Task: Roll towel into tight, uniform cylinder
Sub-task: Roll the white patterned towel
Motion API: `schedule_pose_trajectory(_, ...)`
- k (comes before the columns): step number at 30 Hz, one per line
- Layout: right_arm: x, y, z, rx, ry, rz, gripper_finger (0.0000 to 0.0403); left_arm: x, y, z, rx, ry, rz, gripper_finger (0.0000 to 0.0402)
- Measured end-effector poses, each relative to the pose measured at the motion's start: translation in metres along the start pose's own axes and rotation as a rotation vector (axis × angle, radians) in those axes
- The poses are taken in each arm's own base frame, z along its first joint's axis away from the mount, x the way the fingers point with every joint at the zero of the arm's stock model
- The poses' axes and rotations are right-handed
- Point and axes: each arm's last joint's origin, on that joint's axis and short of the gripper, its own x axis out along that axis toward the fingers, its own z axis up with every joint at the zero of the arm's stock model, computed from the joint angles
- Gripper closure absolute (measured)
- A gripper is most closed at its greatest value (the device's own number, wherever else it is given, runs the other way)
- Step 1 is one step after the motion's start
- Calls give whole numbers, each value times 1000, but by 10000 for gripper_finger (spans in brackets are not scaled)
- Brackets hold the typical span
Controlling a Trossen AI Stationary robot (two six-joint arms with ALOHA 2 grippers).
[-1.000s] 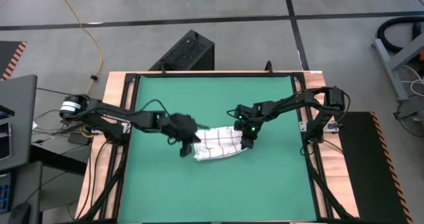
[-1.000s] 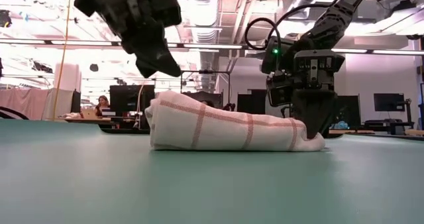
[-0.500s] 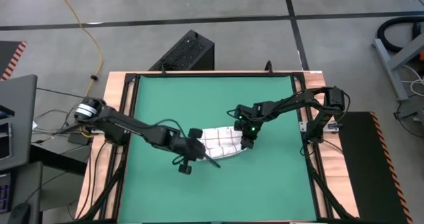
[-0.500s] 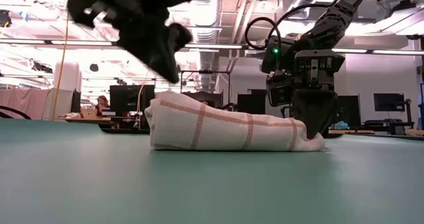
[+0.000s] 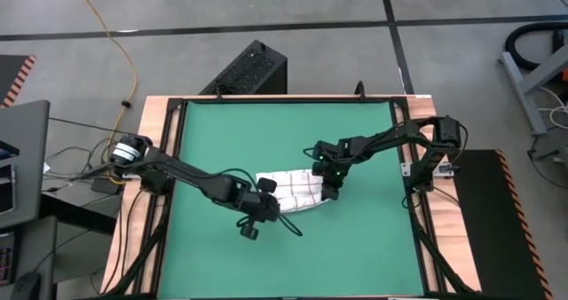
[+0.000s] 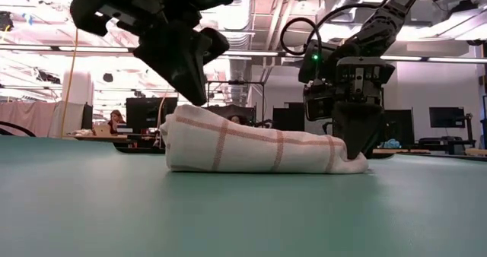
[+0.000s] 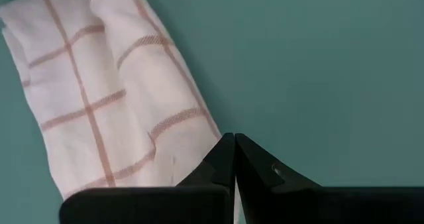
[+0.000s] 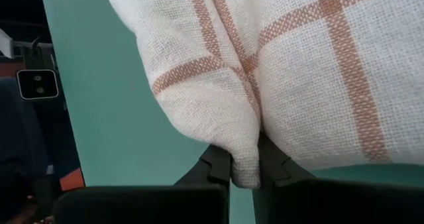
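Observation:
The towel (image 5: 293,190), white with a red-brown grid, lies loosely rolled on the green mat (image 5: 373,247), its length running left to right. It also shows in the low view (image 6: 259,144). My left gripper (image 6: 199,99) is shut and stands just over the top of the towel's left end; in the high view it (image 5: 272,205) is at the roll's near-left corner. My right gripper (image 6: 356,147) is shut on the towel's right end. My left gripper's shut fingertips (image 7: 233,148) stand at the towel's edge near its left end, slanting down from above. I cannot tell whether they touch the cloth. My right gripper pinches a bulging fold at the towel's right end (image 8: 244,159) between its two fingers. The fingers come from above, pointing down. The towel lies on the mat, slack.
A wooden frame (image 5: 153,167) borders the mat. A black box (image 5: 253,69) stands on the floor beyond the far edge. Bare mat lies on the near and far sides of the towel. People and desks show in the room behind in the low view.
My left gripper has gone toward the table's near edge, turned, and come down over the towel's left end. The towel has slid a little toward the table's left, still held at its right end by my right gripper.

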Motion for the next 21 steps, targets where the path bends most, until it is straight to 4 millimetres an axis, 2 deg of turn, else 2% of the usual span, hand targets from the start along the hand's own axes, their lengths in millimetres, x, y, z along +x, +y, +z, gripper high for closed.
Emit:
schedule_pose_trajectory(8,0,0,0,-3,-2,0,366,12,-3,-7,68,68,5,402)
schedule_pose_trajectory(13,0,0,0,-5,-4,1,366,16,11,-9,11,81,82,402)
schedule_pose_trajectory(21,0,0,0,-7,-5,1,366,17,27,-12,-73,85,80,402)
